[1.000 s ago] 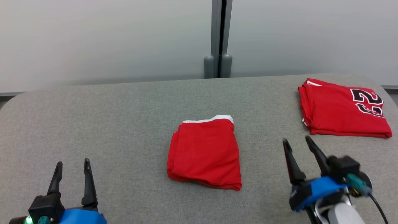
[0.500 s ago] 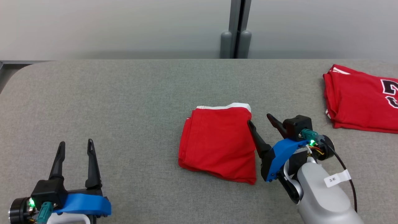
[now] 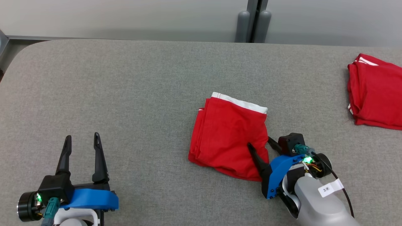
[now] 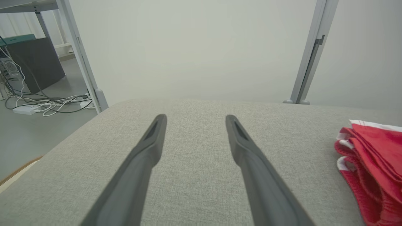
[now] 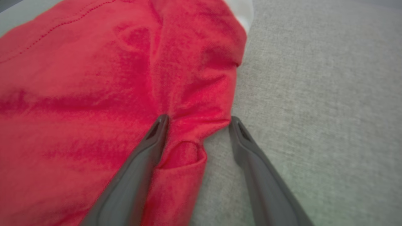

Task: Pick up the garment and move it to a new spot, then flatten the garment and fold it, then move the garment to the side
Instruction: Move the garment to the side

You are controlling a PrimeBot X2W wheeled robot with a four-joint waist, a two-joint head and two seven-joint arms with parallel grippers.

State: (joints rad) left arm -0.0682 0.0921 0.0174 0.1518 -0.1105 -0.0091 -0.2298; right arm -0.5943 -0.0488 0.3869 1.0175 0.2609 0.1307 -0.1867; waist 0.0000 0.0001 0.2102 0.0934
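Seeing the red garment (image 3: 229, 138) lying folded on the grey worktop (image 3: 125, 94), a little right of centre, with white trim (image 3: 241, 102) running along its far edge. Seeing the cloth wrinkling toward its right side, creases converging on one spot in the right wrist view (image 5: 125, 78).

Seeing the right end effector (image 3: 259, 142) straddling that right edge near the front corner, spread and gripping nothing. Seeing one finger (image 5: 147, 147) pressing onto the red cloth at the creases, the other (image 5: 248, 150) sitting on bare worktop just beside the hem. Seeing a small fold of fabric poking up between the two.

Seeing the left end effector (image 3: 82, 136) parked at lower left, well apart from the garment, also spread, pointing across bare worktop. Catching the garment's layered edge at the right of the left wrist view (image 4: 373, 163).

Seeing a second folded red garment (image 3: 377, 94) lying at the worktop's far right, well apart and cut off by the frame. Seeing a grey post (image 3: 254, 18) standing behind the far edge against a pale wall. Seeing cables (image 4: 47, 105) trailing on the floor off the left side.
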